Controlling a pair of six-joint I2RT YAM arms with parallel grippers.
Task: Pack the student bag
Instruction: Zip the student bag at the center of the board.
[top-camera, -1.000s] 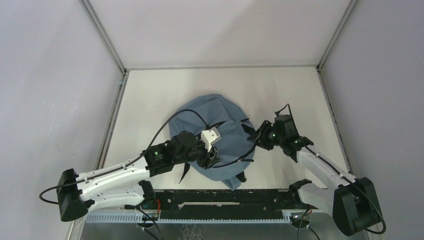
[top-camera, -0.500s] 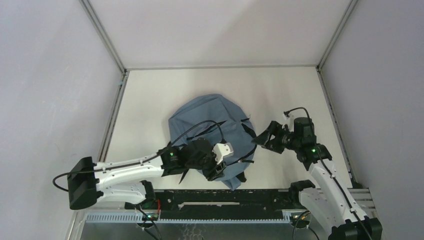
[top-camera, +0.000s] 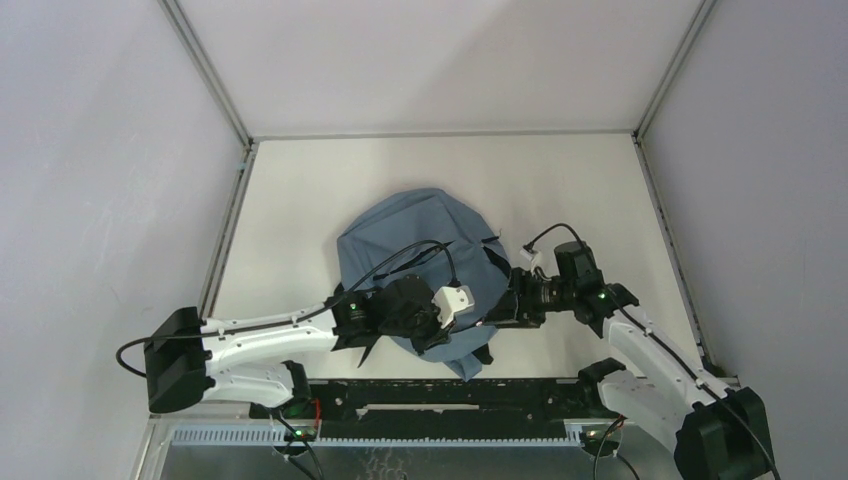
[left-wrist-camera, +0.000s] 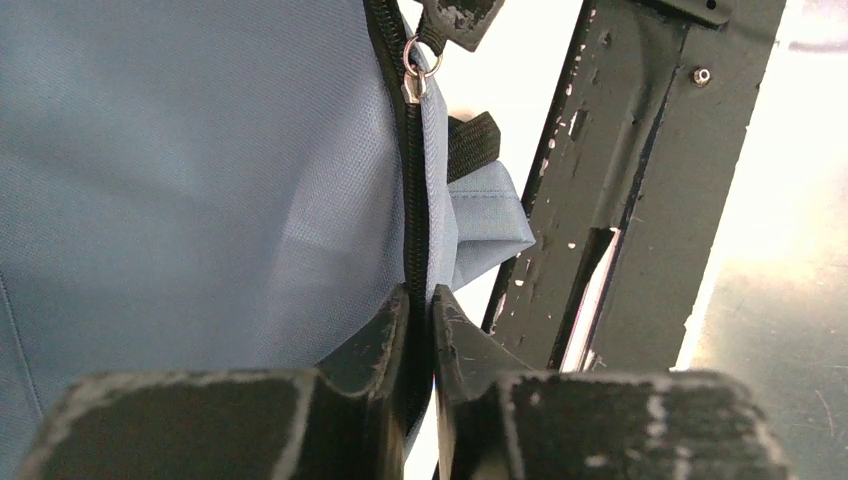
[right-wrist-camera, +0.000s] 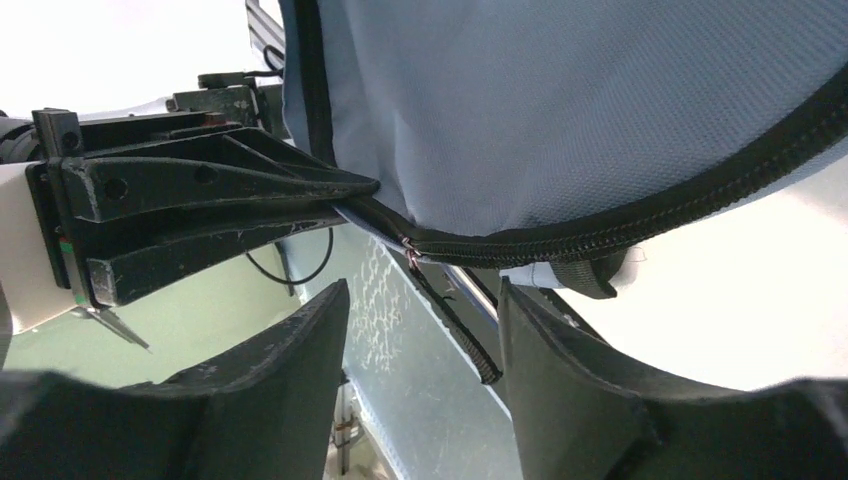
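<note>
Your right pincer (right-wrist-camera: 420, 290) has swung back in to the student bag (top-camera: 410, 225), fingers spread, with the zip pull (right-wrist-camera: 408, 250) just ahead between them. Your left pincer (left-wrist-camera: 420, 297) has closed, pinching the bag's zip edge. The bag lies on the desk (top-camera: 300, 180), ahead of both.

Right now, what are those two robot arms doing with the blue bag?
They are working on the blue-grey backpack lying on the table. The left end effector is pinched shut on the bag's black zip, holding that edge. The right end effector is open and close by, pointed at the zip slider and its dangling pull, gripping nothing yet. The zip looks closed along the stretch in view, so packing has not visibly begun.
</note>
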